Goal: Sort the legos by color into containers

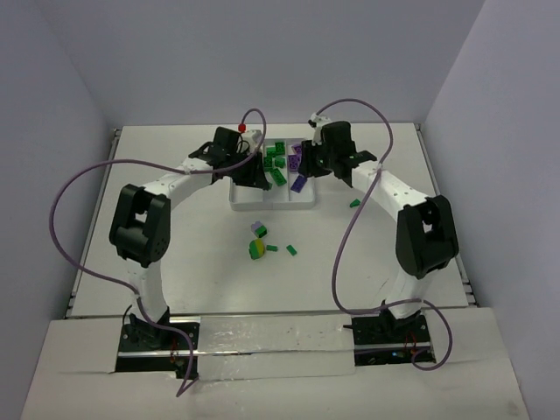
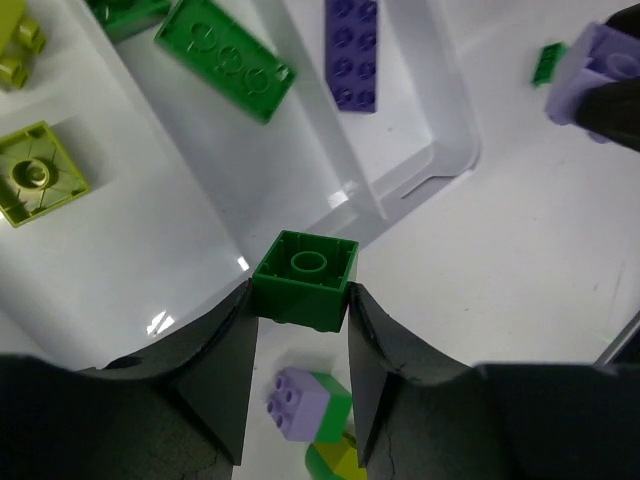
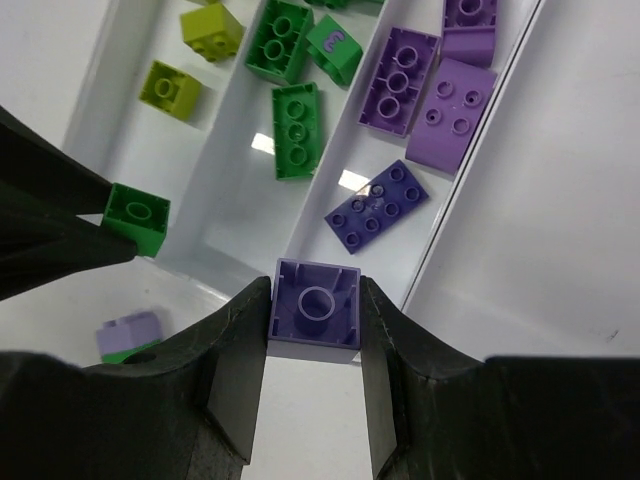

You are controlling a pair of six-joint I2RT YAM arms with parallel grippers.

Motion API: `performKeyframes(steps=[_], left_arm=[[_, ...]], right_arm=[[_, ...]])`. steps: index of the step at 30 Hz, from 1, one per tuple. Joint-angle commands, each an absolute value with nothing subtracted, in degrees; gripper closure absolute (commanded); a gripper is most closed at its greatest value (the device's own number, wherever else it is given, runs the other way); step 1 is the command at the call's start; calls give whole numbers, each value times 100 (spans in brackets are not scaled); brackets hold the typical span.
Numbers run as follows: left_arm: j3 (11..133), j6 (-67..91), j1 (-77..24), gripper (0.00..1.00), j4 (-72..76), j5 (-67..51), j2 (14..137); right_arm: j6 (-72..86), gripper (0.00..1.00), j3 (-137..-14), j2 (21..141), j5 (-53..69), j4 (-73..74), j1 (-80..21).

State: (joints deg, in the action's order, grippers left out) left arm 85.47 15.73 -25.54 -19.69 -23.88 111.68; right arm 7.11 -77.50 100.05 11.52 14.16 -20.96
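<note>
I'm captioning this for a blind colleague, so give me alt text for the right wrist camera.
The right arm's fingers pinch a purple brick at the end rim of a white tray. Its three compartments hold yellow-green bricks, green bricks and purple bricks, left to right. At left, the left arm's fingers hold a single green brick.

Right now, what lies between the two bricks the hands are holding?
Between green brick and purple brick: only the bare near end of the tray, seen in the right wrist view.
</note>
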Motion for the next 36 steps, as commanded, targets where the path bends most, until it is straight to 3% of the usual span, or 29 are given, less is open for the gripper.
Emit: performKeyframes(steps=[1, 11, 15, 21, 28, 30, 36], left_arm=[[9080, 1433, -2573, 81, -2321, -2194, 11380], [9530, 1376, -2684, 62, -2488, -2232, 11837], [9598, 1354, -2757, 51, -2558, -2197, 11900], [9665, 1339, -2769, 23, -2605, -2127, 11889], [9896, 1248, -2769, 18, -2584, -2038, 11462], [9918, 1212, -2754, 18, -2650, -2060, 11308], [9170, 927, -2712, 11, -2720, -2156, 10415]], right_arm=[[368, 100, -7949, 10362, 866, 1351, -2205], [229, 99, -7876, 10788, 650, 1209, -2324], [211, 88, -7896, 10866, 612, 1257, -2343], [173, 70, -7936, 10957, 551, 1342, -2355], [149, 51, -7972, 11048, 475, 1408, -2410], [164, 39, -7957, 11011, 431, 1408, -2424], [221, 24, -7919, 10672, 333, 1495, -2487]])
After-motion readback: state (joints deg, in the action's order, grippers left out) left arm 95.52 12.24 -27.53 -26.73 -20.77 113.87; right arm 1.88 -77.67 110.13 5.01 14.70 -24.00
